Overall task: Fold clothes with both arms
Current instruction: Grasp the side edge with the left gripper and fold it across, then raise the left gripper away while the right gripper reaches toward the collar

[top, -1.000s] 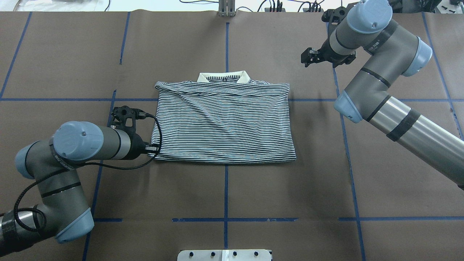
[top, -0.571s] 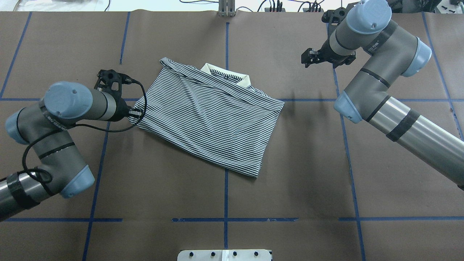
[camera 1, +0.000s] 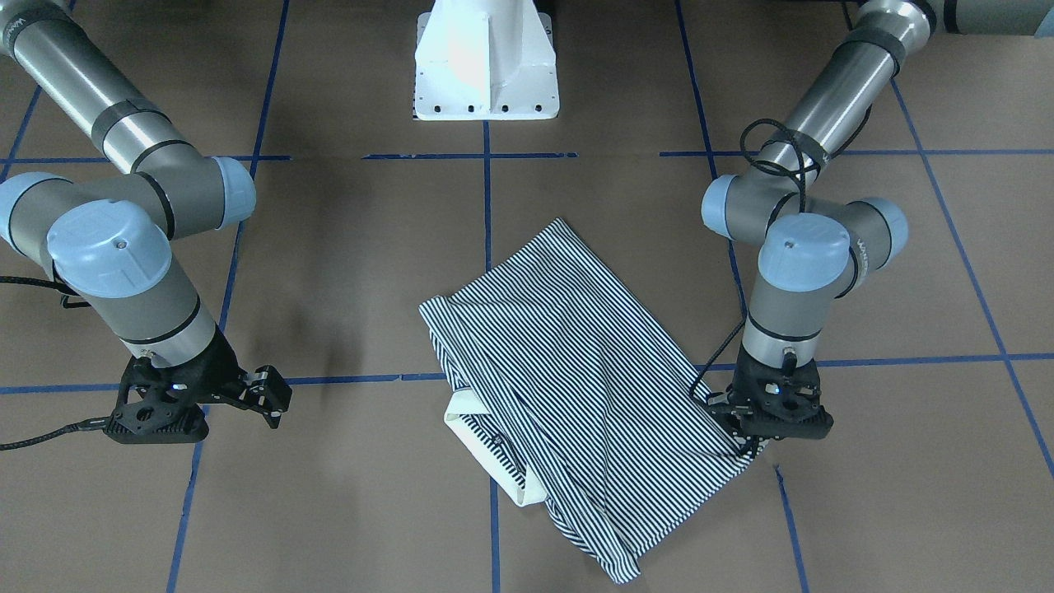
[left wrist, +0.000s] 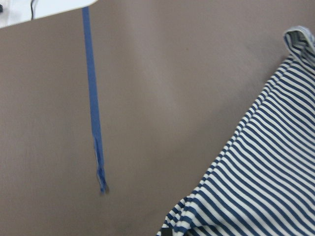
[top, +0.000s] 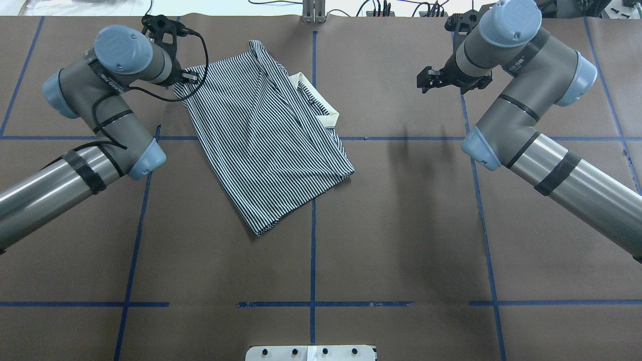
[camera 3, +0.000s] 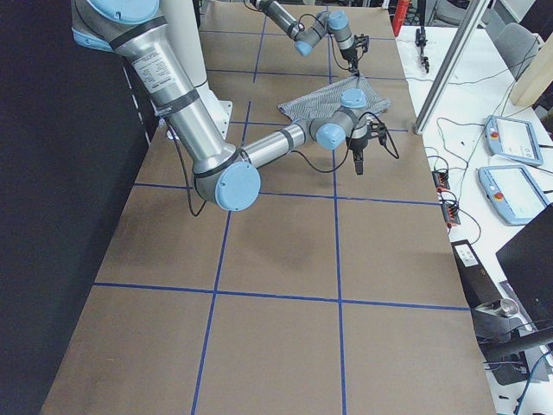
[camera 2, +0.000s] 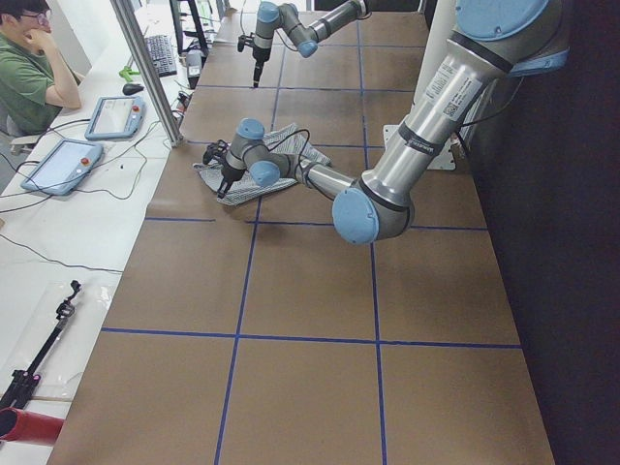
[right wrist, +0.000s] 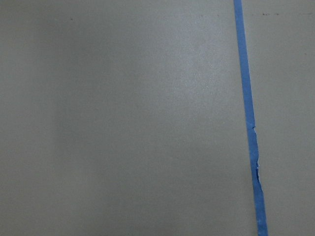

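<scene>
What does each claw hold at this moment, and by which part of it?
The left claw grips the shirt by a hem-side corner, away from the collar. The right claw is open over the table and holds nothing.

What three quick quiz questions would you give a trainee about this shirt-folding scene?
1. True or false: the right gripper touches the polo shirt.
2. Which gripper is at a corner of the shirt? A left gripper, B right gripper, C neither.
3. Fill in: the cream collar lies on the shirt's side toward the robot's ___ arm.
Key: 1 false; 2 A; 3 right.
</scene>
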You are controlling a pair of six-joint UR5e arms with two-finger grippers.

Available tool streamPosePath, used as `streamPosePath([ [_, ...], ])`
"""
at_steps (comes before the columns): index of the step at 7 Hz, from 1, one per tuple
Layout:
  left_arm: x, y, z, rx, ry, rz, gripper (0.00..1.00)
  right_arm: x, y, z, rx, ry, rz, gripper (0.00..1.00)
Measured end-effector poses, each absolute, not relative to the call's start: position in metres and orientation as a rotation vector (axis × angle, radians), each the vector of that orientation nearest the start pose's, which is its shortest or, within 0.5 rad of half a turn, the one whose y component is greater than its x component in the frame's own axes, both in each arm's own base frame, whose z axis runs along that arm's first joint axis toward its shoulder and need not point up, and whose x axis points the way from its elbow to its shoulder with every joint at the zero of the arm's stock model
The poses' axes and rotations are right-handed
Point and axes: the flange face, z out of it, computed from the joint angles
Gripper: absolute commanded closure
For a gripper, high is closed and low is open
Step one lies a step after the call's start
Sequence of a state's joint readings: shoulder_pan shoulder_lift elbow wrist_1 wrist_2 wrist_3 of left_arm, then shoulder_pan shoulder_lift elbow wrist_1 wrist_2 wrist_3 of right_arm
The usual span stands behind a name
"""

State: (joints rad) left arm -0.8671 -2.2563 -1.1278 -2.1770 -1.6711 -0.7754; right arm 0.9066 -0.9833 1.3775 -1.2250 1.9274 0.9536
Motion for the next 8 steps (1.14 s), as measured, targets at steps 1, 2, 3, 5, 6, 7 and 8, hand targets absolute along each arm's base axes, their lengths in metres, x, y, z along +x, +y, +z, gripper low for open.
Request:
streamPosePath([
  [1, 0.421, -0.704, 0.392, 0.584, 0.632, -0.039, 0.23, -0.373, -0.641, 0.363, 0.284, -0.756, 0.152, 0.00],
  [2, 0.421, -0.712, 0.398, 0.593, 0.629, -0.045, 0.00, -0.371, -0.643, 0.360, 0.319, -0.757, 0.171, 0.00],
  [3, 0.419, -0.714, 0.402, 0.600, 0.629, -0.040, 0.00, -0.373, -0.640, 0.358, 0.356, -0.795, 0.187, 0.00],
  [5, 0.402, -0.721, 0.405, 0.620, 0.635, 0.015, 0.00, -0.398, -0.626, 0.350, 0.402, -0.849, 0.189, 0.00],
  [6, 0.388, -0.723, 0.405, 0.620, 0.652, 0.055, 0.00, -0.418, -0.621, 0.341, 0.426, -0.847, 0.201, 0.04],
  [7, 0.378, -0.721, 0.408, 0.630, 0.673, 0.086, 0.00, -0.447, -0.623, 0.321, 0.422, -0.857, 0.260, 0.13],
  [8, 0.372, -0.717, 0.410, 0.638, 0.691, 0.103, 0.00, -0.480, -0.631, 0.293, 0.378, -0.888, 0.358, 0.21],
])
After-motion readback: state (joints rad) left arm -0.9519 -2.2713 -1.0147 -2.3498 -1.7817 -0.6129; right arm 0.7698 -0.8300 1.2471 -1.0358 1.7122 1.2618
